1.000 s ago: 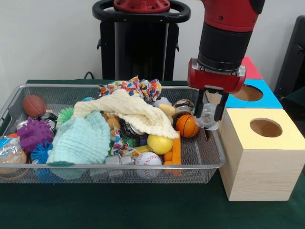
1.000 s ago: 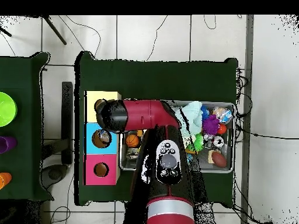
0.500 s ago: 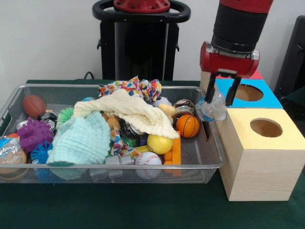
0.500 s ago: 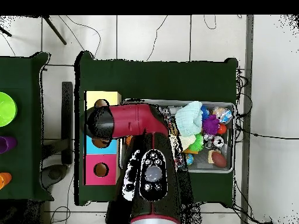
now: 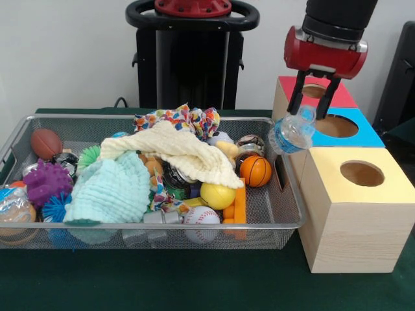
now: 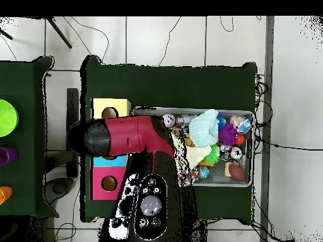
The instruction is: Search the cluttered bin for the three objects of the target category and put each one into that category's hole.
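Observation:
My gripper (image 5: 308, 114) hangs high over the bin's right end, shut on the neck of a clear plastic bottle (image 5: 292, 135) with a blue label. The bottle dangles tilted, lifted out of the bin, in front of the blue box's left edge. To the right stand three boxes with round holes: yellow (image 5: 361, 194) nearest, blue (image 5: 353, 136) behind it, red (image 5: 340, 96) farthest. In the overhead view the arm (image 6: 126, 135) hides the gripper, the bottle and most of the blue box (image 6: 101, 162).
The wire mesh bin (image 5: 162, 227) holds a cream cloth (image 5: 185, 154), a mint cloth (image 5: 110, 189), a patterned cloth (image 5: 185, 120), an orange basketball (image 5: 255, 171), a yellow ball (image 5: 217, 195), a baseball (image 5: 201, 216), a purple spiky ball (image 5: 45, 181) and a small football (image 5: 45, 142).
The gripper has risen out of the bin's right end with the bottle and shifted right toward the boxes. The bin's contents have not moved.

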Robot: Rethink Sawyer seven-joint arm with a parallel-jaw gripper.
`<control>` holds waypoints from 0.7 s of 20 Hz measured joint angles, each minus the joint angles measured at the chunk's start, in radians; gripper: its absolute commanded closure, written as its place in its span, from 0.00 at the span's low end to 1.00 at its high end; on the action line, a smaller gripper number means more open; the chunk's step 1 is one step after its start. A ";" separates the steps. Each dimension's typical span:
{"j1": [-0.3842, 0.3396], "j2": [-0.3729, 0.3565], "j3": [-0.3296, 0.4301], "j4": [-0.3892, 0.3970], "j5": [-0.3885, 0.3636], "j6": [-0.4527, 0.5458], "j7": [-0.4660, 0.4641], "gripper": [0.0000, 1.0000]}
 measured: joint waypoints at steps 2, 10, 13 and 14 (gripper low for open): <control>0.000 -0.010 -0.003 0.000 0.000 0.006 0.000 1.00; 0.000 -0.027 -0.015 0.000 0.000 0.007 0.000 1.00; 0.000 -0.034 -0.015 0.000 0.000 0.007 0.000 1.00; 0.000 -0.035 -0.015 0.000 0.000 0.007 0.000 1.00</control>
